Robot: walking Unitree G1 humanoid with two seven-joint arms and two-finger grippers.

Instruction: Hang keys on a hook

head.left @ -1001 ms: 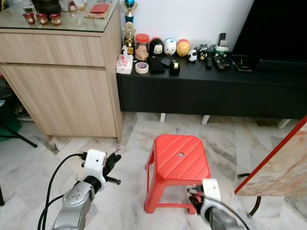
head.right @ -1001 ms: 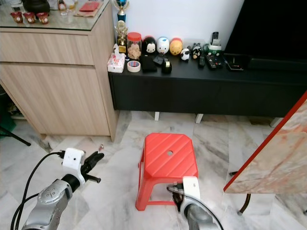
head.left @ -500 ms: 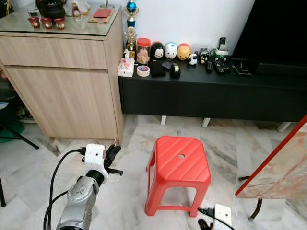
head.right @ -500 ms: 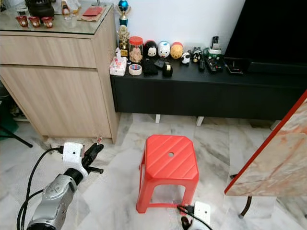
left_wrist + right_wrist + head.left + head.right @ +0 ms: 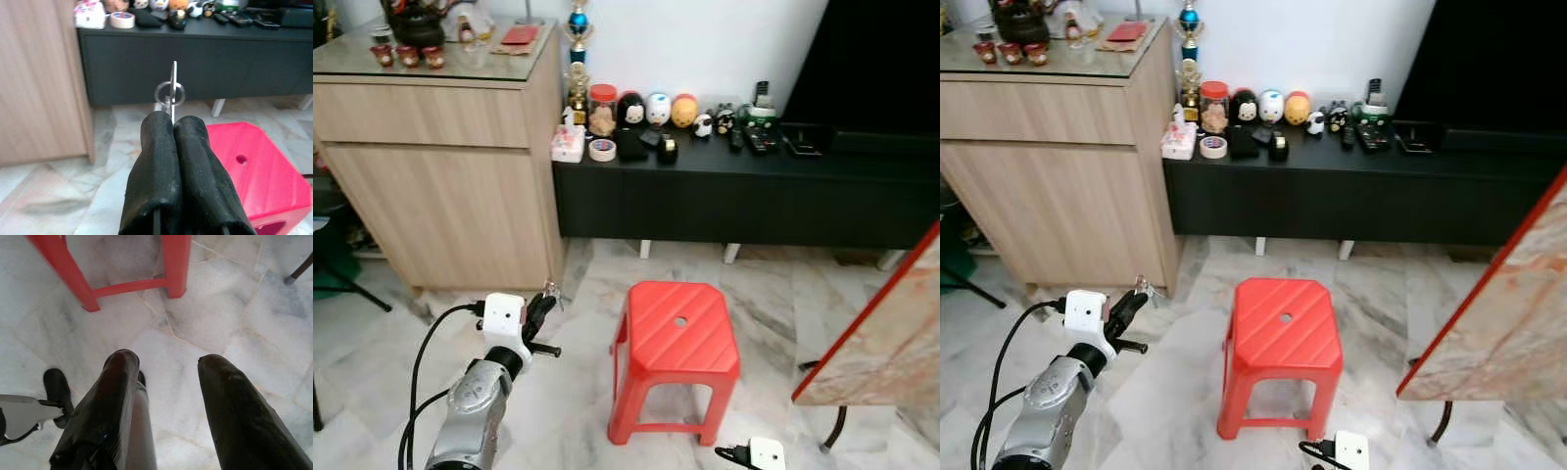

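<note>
The left gripper (image 5: pixel 172 128) is pinched tight on the keys (image 5: pixel 171 90), which stick up just past its fingertips: a thin metal blade and a small ring. They look light, stiff and likely slippery, so a firm hold low on the blade, leaving the ring free for a hook, seems wise. The right gripper (image 5: pixel 166 366) hangs low over the floor, fingers spread, holding nothing

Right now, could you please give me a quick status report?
Left gripper shut on keys. Right gripper open, low. Red stool ahead.
</note>
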